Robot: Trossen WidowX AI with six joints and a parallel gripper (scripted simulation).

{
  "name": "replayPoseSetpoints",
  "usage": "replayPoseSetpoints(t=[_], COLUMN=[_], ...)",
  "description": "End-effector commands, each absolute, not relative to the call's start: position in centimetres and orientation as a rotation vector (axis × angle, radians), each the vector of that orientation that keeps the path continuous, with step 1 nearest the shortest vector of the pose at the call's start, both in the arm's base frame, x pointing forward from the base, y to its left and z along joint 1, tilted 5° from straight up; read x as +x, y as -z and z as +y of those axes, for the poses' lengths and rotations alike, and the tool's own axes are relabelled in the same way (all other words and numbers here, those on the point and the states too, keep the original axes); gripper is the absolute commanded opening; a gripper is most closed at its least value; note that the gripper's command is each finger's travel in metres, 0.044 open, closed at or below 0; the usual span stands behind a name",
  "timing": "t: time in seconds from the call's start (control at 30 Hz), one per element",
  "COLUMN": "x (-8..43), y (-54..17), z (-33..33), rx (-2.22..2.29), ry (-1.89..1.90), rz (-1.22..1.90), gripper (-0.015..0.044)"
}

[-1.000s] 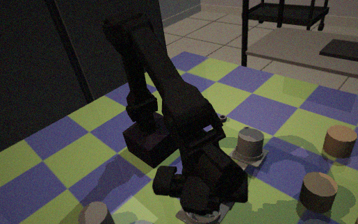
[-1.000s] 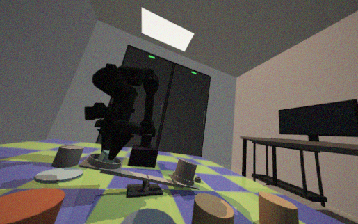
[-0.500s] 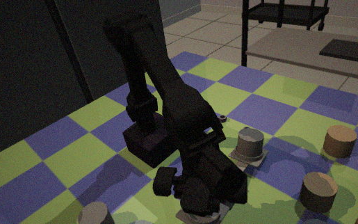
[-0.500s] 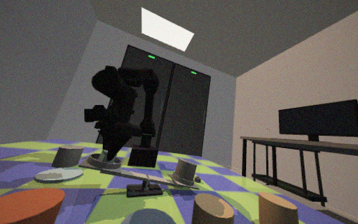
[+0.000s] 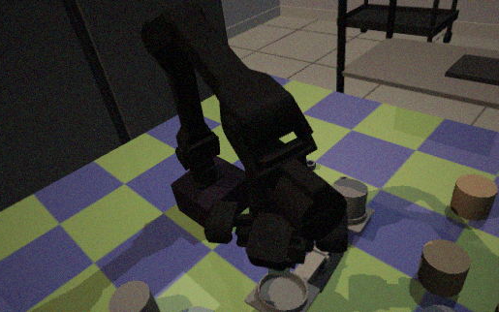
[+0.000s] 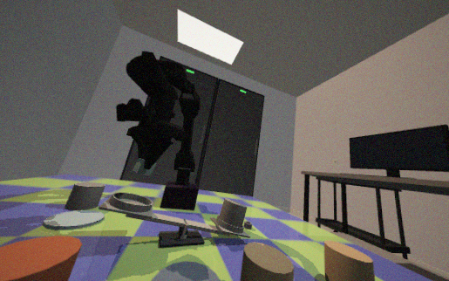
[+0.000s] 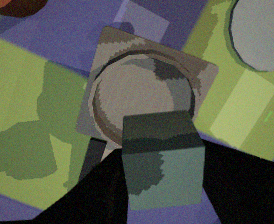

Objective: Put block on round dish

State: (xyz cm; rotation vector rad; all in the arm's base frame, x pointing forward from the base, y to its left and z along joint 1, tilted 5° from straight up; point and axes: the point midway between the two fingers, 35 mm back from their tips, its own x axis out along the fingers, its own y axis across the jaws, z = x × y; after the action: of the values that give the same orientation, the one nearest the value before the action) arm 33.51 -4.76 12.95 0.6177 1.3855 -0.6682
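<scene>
My gripper (image 6: 144,167) (image 5: 274,259) is shut on a grey-green block (image 7: 163,160) (image 6: 139,165) and holds it a little above the balance's near end pad (image 7: 138,85) (image 5: 282,292) (image 6: 132,202). That pad bears only a raised ring and now rides high. One grey cup (image 5: 352,196) (image 6: 232,215) stands upside down on the balance's other end, which is tipped down. The round pale dish (image 6: 74,218) (image 7: 260,30) lies flat on the checkered table beside the empty pad. A similar grey cup (image 6: 85,195) (image 5: 132,296) stands on the table past the dish. In the top view the arm hides the block.
Several loose cylinders stand around: an orange one (image 6: 24,257) (image 7: 15,6) close to the camera, and brown ones (image 5: 473,194) (image 5: 443,266) (image 6: 266,262) (image 6: 347,261) on the near side of the balance. The arm's dark base (image 6: 180,196) stands behind the balance.
</scene>
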Motion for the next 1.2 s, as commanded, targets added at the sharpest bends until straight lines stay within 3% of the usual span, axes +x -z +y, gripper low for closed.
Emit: replayPoseSetpoints(t=[0.0, 0.23, 1.17], x=[33.2, 32.9, 27.2], y=[-15.2, -14.9, -6.8], z=[-4.7, -5.4, -18.4], rx=[0.621, 0.624, 0.613], ry=[0.669, 0.681, 0.684], rz=[1.368, 1.369, 1.37], gripper=[0.0, 0.0, 0.0])
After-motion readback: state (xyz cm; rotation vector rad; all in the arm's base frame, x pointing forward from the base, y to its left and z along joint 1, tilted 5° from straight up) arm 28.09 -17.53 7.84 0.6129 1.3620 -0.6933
